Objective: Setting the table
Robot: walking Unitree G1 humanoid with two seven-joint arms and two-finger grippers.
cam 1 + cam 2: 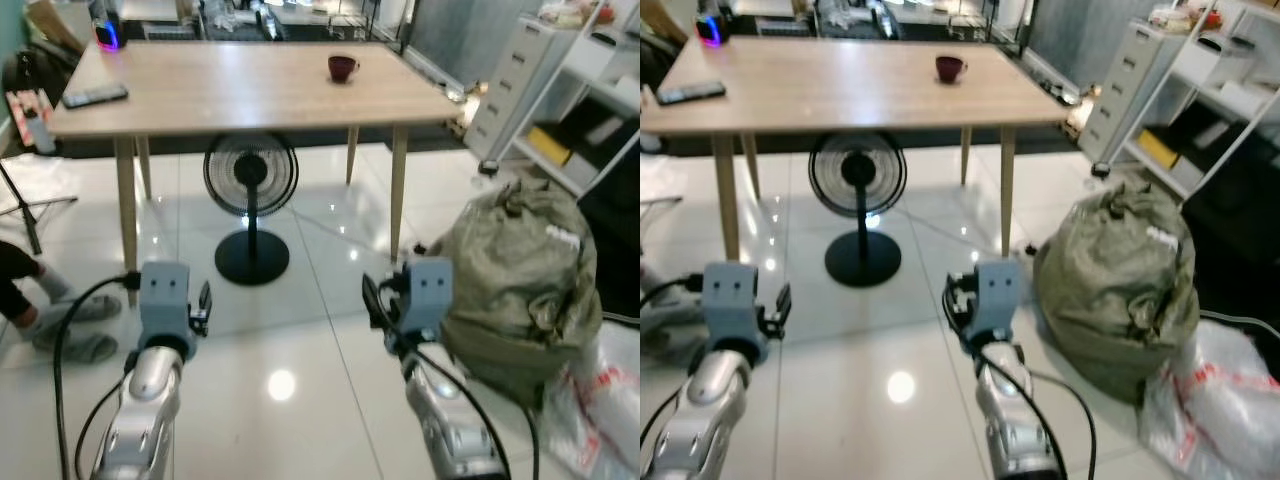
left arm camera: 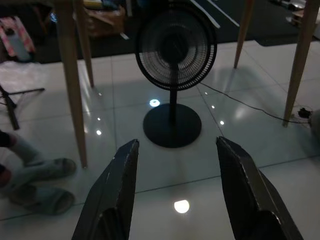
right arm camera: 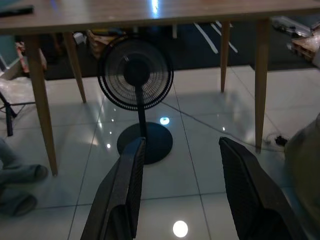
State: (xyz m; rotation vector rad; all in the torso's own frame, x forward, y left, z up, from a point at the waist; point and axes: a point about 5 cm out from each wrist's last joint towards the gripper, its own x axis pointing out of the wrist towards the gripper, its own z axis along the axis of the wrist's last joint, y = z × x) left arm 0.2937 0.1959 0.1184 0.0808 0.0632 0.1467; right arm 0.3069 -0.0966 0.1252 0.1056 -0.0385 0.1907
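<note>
A light wooden table (image 1: 230, 90) stands ahead of me on the tiled floor. On its far right part sits a dark red cup (image 1: 342, 67). A black phone (image 1: 95, 96) lies near its left edge, and a small device with a blue-pink glow (image 1: 106, 36) stands at the far left corner. Both arms are held low in front of me, well short of the table. My left gripper (image 2: 175, 192) is open with nothing between its fingers. My right gripper (image 3: 182, 190) is open too and holds nothing.
A black pedestal fan (image 1: 250, 190) stands under the table. A bulging olive sack (image 1: 520, 280) sits on the floor at my right, with plastic bags (image 1: 600, 400) beside it. White drawers and shelves (image 1: 560, 90) line the right. A person's feet in slippers (image 1: 60, 320) rest at the left.
</note>
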